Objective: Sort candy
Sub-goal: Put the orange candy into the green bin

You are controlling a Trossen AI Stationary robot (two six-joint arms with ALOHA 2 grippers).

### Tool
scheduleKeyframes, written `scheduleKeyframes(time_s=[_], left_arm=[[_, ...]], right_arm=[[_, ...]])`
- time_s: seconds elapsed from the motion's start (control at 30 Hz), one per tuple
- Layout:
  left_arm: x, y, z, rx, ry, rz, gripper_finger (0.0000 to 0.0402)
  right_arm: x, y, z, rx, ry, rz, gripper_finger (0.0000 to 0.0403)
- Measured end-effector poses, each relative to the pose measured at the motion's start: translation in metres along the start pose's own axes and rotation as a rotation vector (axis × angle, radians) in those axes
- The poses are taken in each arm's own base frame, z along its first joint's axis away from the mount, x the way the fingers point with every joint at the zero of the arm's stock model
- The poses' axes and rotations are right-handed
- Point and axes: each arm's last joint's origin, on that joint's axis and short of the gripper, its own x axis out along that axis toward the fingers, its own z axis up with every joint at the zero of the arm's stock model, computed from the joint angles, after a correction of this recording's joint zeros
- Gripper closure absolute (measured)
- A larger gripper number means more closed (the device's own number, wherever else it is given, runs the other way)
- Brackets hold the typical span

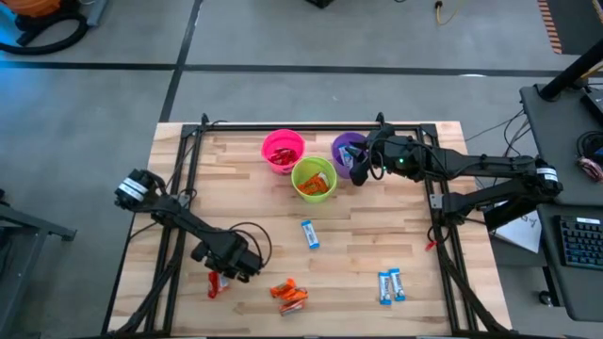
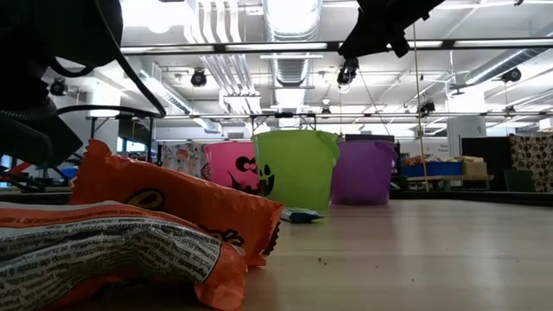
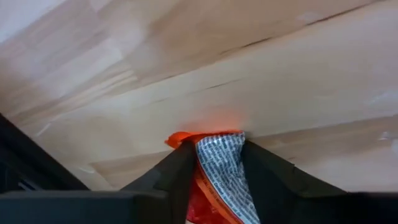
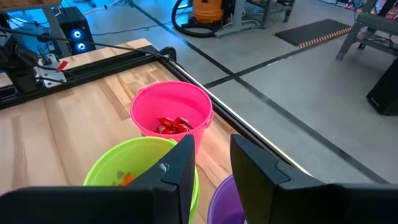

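Three cups stand together at the far side of the tabletop (image 1: 377, 235): the pink cup (image 1: 283, 149) holds red candies (image 4: 174, 125), the green cup (image 1: 314, 178) holds orange ones, and the purple cup holds a blue-and-white one; the right gripper (image 1: 359, 166) hangs over it, fingers slightly parted around nothing. The left gripper (image 3: 214, 165) is closing on a red candy (image 3: 217, 180) at the near left. Orange candies (image 1: 289, 295) lie just beside it; blue-and-white candies (image 1: 391, 284) lie well apart.
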Motion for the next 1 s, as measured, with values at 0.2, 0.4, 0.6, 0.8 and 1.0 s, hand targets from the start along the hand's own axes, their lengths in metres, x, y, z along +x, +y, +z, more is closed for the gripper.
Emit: scheduleKeyframes(time_s=[0.2,0.4,0.6,0.8,1.0], left_arm=[[-0.004,-0.004,-0.001,0.013,-0.032,-0.022,0.0349],[-0.010,-0.009,-0.003,0.065,-0.055,-0.050,0.0384],[-0.039,-0.017,-0.009,0.127,-0.130,-0.088,0.0384],[-0.098,-0.011,-0.014,0.236,-0.372,-0.149,0.0385],[-0.170,0.006,-0.005,0.358,-0.717,-0.242,0.0385]], right_arm=[[0.000,0.000,0.000,-0.001,0.001,0.000,0.0307],[0.000,0.000,0.000,-0.003,0.003,-0.001,0.0318],[0.000,0.000,0.000,0.000,-0.002,0.000,0.0320],[-0.002,0.003,0.008,0.016,-0.031,0.076,0.0312],[-0.007,0.007,0.021,0.033,-0.072,0.245,0.0300]])
